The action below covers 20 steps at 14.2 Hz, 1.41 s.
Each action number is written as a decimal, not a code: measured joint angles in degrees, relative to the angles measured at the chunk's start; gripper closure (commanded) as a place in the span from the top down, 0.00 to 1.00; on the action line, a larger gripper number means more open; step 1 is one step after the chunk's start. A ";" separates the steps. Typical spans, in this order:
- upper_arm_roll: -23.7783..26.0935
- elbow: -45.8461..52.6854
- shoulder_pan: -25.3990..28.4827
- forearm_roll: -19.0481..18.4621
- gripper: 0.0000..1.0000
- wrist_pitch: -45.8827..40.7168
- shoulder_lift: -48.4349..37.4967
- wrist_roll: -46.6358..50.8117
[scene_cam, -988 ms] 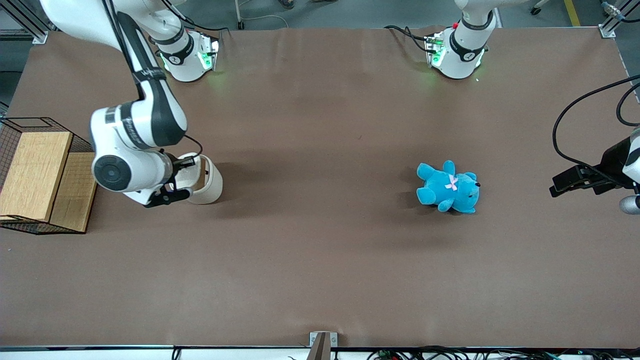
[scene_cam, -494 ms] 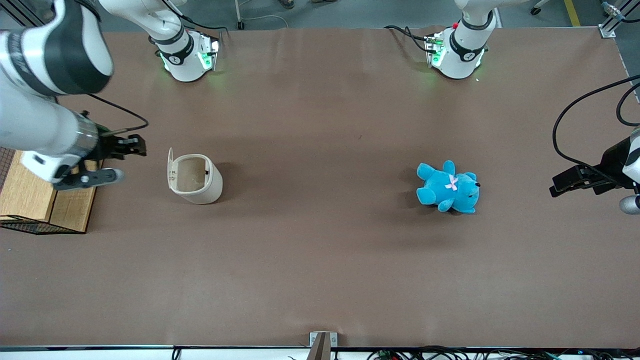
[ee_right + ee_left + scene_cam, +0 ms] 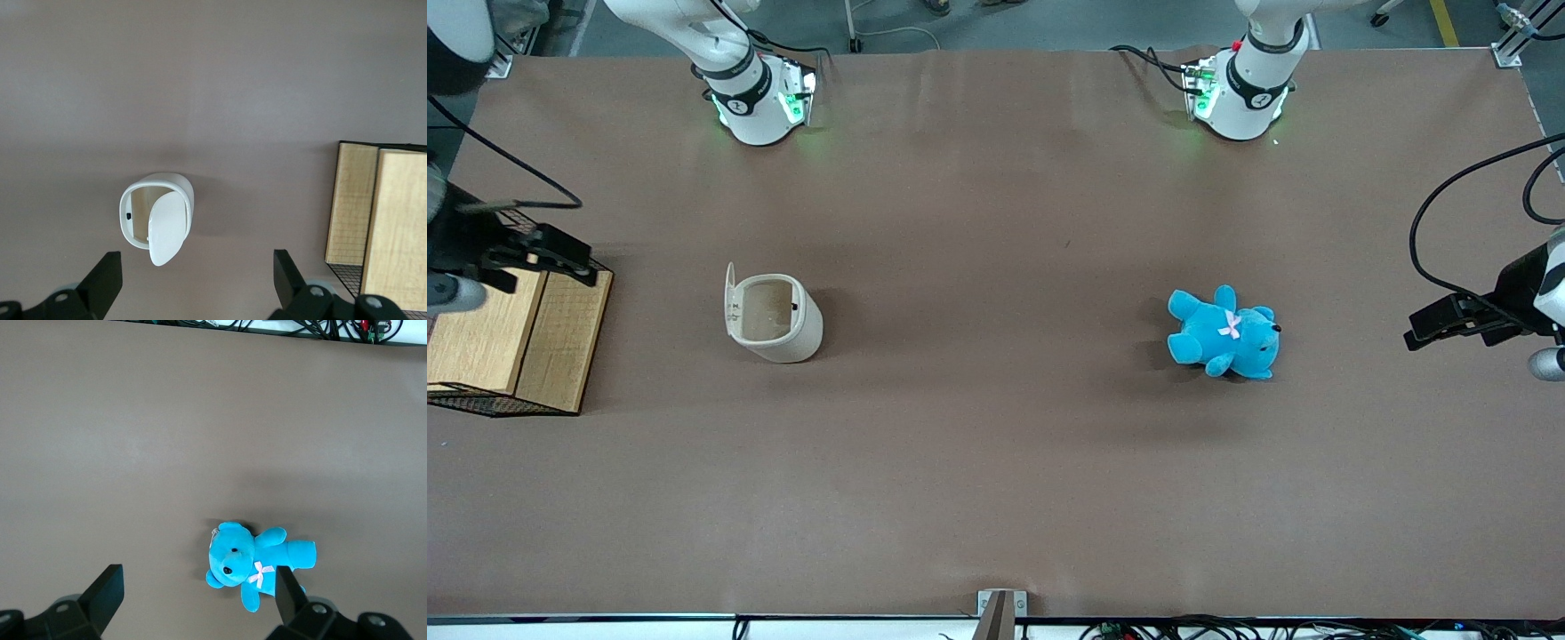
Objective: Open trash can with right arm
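The cream-white trash can (image 3: pixel 781 324) stands on the brown table, its flip lid (image 3: pixel 730 300) swung up and its brownish inside showing. In the right wrist view the can (image 3: pixel 157 208) lies below the camera with the lid (image 3: pixel 167 230) standing open. My right gripper (image 3: pixel 541 256) is open and empty, high above the wire basket at the working arm's end of the table, well apart from the can. In the wrist view the gripper (image 3: pixel 197 270) has its two black fingers spread wide over bare table beside the can.
A wood-panelled wire basket (image 3: pixel 516 329) stands at the working arm's end of the table and also shows in the right wrist view (image 3: pixel 380 213). A blue teddy (image 3: pixel 1223 334) lies toward the parked arm's end and shows in the left wrist view (image 3: pixel 257 563).
My right gripper has left the can's lid and drawn away and upward toward the wire basket. The lid stays open. The can and teddy have not moved.
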 measured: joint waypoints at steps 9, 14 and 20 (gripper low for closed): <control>7.02 -0.77 -9.07 0.00 1.00 0.84 -2.98 0.00; 8.03 -2.67 -10.46 0.01 1.00 0.64 -2.97 0.00; 8.27 -3.27 -10.46 0.01 1.00 0.88 -3.01 0.00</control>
